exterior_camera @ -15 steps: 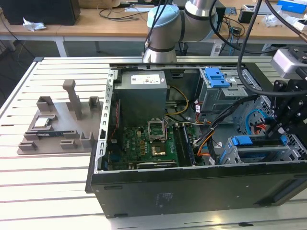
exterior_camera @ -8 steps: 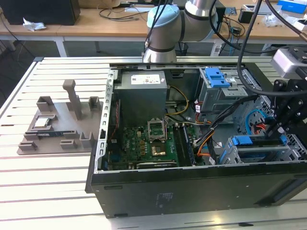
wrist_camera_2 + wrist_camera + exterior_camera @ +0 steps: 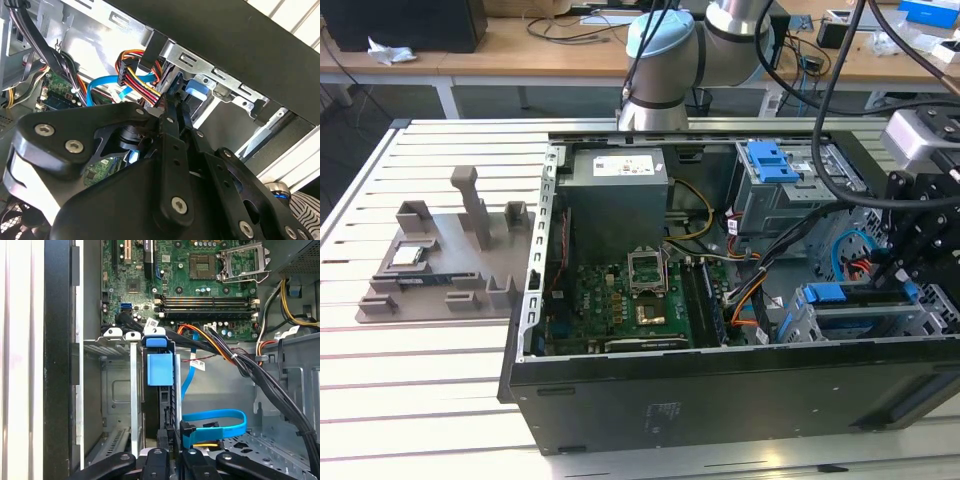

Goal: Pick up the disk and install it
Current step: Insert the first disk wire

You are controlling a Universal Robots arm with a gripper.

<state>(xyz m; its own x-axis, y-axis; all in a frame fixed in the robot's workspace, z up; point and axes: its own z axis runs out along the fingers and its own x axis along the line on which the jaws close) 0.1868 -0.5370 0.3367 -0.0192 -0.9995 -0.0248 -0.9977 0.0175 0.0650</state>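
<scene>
Inside the open computer case [image 3: 720,390] on the slatted counter [image 3: 410,400], the disk [image 3: 161,390] stands on its edge in the drive cage [image 3: 117,390], with its blue plastic frame [image 3: 160,369] facing outward. In the exterior view, the disk [image 3: 860,310] sits in the corner of the case at the exterior view's right, close behind the black front wall of the case. The jaws [image 3: 172,460] are drawn almost together and press on the near edge of the disk; they seem to hold this edge, but the contact itself is partly hidden by the black linkage. In the exterior view the gripper [image 3: 910,250] hangs over the same corner. Room is narrow here: a metal cage wall stands just beside the disk on one side, and a blue flat cable [image 3: 215,422] curls just beside it on the other. A bundle of black and orange wires [image 3: 235,357] crosses near the motherboard [image 3: 200,285].
</scene>
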